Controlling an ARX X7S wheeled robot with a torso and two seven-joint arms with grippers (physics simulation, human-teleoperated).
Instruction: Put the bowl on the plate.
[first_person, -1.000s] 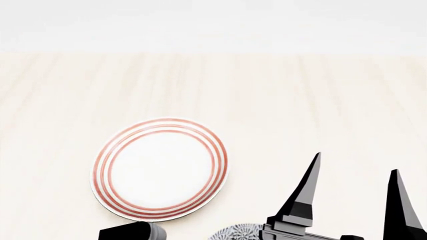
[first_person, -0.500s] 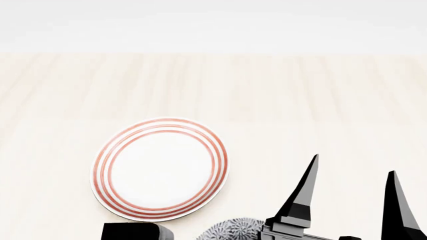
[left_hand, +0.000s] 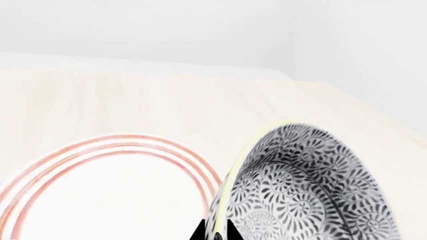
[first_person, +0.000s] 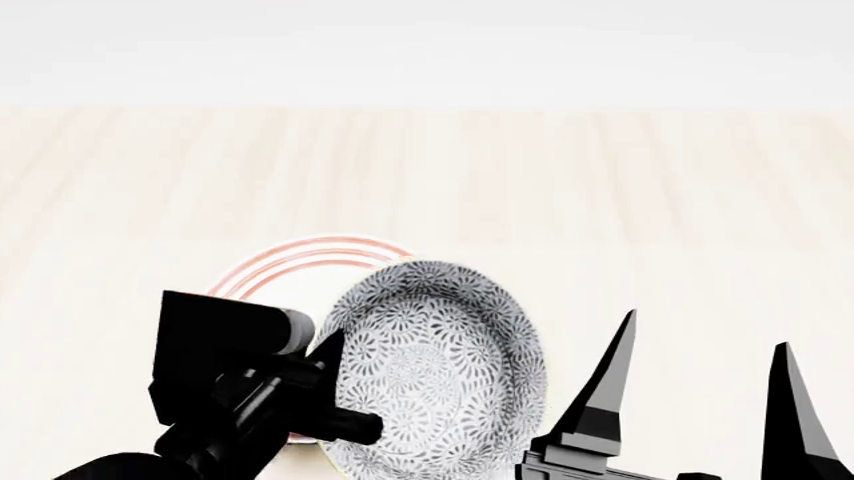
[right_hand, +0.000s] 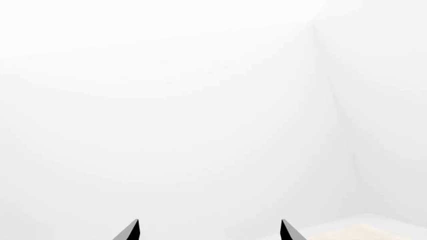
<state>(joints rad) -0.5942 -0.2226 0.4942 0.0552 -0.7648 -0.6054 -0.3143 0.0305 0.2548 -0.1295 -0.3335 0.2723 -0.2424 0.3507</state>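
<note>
Nearest the robot, the left gripper pinches the near-left rim of the bowl, holding it tipped steeply on edge in the air, overlapping the right side of the plate, which lies toward the near edge of the table; the right gripper stands spread and empty toward the near right. To do the step well, I judge the bowl should go further left until centred over the red rings, be levelled, then lowered before the claw parts. The bowl and arm hide most of the plate, and the bowl's height above it cannot be told.
</note>
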